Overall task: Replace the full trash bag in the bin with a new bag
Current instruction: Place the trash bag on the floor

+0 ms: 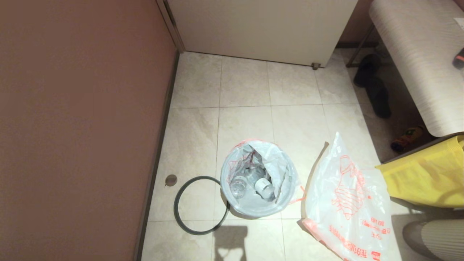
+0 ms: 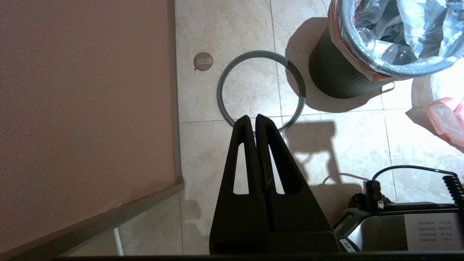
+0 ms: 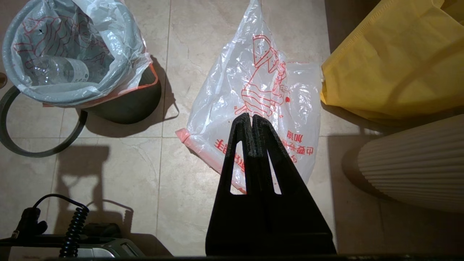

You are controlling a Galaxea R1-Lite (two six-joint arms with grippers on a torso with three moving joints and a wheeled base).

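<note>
The full trash bag [image 1: 258,177] is seen inside the bin [image 2: 335,78], bottles showing. Red Chinese words are printed on the new bag [image 1: 348,206], lying to its right, its near end cut off. The left claw [image 2: 252,116] and right claw [image 3: 250,115] are clenched, holding nothing.

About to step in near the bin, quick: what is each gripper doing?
Left gripper: closed, empty, above the rim ring.
Right gripper: closed, empty, above the new bag.

We are seeing red-orange Chinese characters on the new bag [image 3: 261,108]; among them we are making out only "加油", upside down in the right wrist view. We are finding no other readable print.
</note>
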